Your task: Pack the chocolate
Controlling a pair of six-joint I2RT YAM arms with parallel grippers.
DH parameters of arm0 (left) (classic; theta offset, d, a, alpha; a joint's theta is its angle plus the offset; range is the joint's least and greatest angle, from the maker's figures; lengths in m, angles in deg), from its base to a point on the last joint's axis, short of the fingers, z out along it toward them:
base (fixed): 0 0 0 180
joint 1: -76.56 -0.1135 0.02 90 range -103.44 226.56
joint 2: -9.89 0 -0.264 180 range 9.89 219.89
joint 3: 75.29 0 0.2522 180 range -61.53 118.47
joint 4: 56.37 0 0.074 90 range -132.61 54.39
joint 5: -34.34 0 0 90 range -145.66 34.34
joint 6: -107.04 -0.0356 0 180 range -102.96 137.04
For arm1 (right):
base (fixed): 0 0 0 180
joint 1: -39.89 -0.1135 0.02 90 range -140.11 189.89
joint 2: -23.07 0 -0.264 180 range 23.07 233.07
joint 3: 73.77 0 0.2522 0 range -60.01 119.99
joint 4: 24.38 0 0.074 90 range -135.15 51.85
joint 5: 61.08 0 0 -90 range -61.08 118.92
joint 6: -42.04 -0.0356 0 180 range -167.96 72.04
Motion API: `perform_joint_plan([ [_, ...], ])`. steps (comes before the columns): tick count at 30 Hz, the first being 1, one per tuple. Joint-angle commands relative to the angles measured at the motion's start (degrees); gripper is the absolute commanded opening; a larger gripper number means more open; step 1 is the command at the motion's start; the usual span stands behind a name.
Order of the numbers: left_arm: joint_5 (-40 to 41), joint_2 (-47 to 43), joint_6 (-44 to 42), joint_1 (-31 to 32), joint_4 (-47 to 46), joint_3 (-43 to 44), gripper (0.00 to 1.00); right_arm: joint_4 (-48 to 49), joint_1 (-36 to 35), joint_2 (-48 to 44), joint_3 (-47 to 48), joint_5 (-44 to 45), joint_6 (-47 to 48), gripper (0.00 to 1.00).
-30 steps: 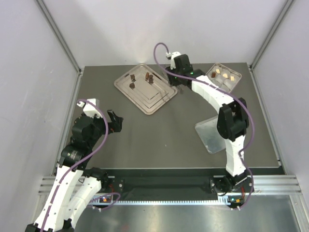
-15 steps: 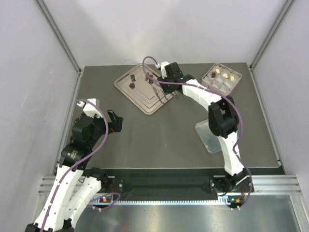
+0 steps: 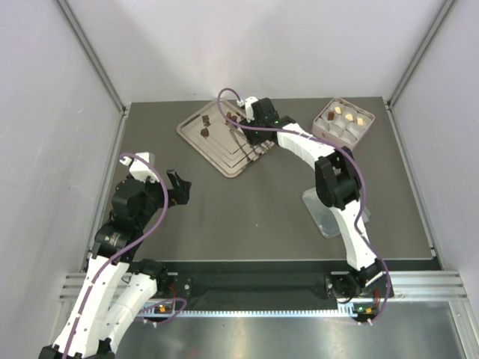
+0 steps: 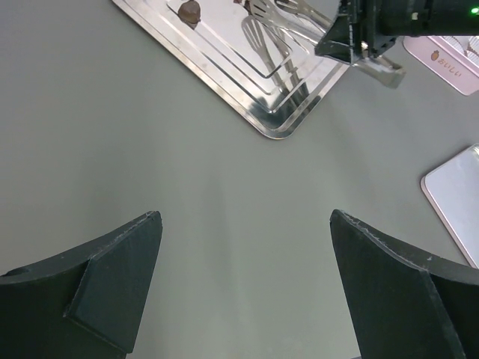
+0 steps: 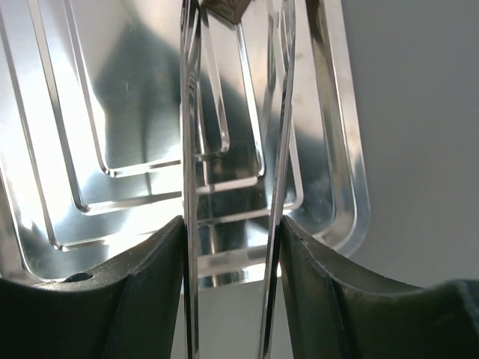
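Note:
My right gripper point(image 3: 253, 121) is shut on metal tongs point(image 5: 188, 149) and holds them low over the silver tray point(image 3: 196, 120). In the right wrist view the gripper point(image 5: 232, 224) squeezes both tong arms, and a dark brown chocolate piece point(image 5: 228, 7) sits between the tong tips at the top edge. Another dark chocolate piece point(image 3: 203, 132) lies on the tray's left part and shows in the left wrist view point(image 4: 188, 9). The pink box point(image 3: 344, 122) at the back right holds pale cream pieces point(image 3: 350, 117) and a dark one. My left gripper point(image 3: 177, 187) is open and empty over bare table point(image 4: 245, 217).
A clear lid point(image 3: 323, 209) lies flat on the table near the right arm's base and shows in the left wrist view point(image 4: 458, 202). The tray's rim point(image 5: 352, 187) is raised. Grey walls close in the table on three sides.
My right gripper has swung left from beside the pink box to over the silver tray, carrying the tongs. The left arm has not moved.

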Motion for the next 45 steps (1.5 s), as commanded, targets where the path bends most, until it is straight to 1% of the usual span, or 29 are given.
perform_joint_plan([
  [1,-0.46,-0.03,-0.39,-0.28,-2.95,0.40,0.99,2.96,-1.01,1.17,4.37,-2.18,-1.28,0.50],
  [7,-0.90,-0.12,-0.48,-0.28,-3.13,0.40,0.99,2.96,-1.19,3.19,6.57,-3.32,-2.51,0.50],
  [12,-0.91,-0.30,-0.48,-0.28,-3.04,0.40,0.99,2.87,-1.19,4.08,7.54,-3.41,-2.60,0.46],
  [17,-0.91,-0.47,-0.39,-0.28,-3.13,0.40,0.99,2.26,-1.19,2.67,7.02,-3.15,-2.25,0.42],
  [23,-0.64,-0.47,-0.39,-0.28,-2.95,0.40,0.99,1.90,-1.10,-2.33,2.63,-2.71,-2.34,0.37],
  [29,-0.03,-0.56,-0.22,-0.28,-2.78,0.40,0.99,1.73,-1.10,-8.22,-3.17,-2.71,-2.77,0.34],
  [38,0.24,-0.65,-0.13,-0.28,-2.69,0.40,0.99,-0.38,-0.84,-15.25,-9.86,-2.97,-4.36,0.33],
  [41,0.15,-0.65,-0.04,-0.19,-2.69,0.40,0.99,-1.43,-0.14,-17.71,-11.61,-3.41,-7.43,0.33],
  [45,-0.03,-0.82,-0.04,-0.28,-2.69,0.31,0.99,-1.88,1.79,-21.58,-15.13,-3.86,-8.67,0.33],
])
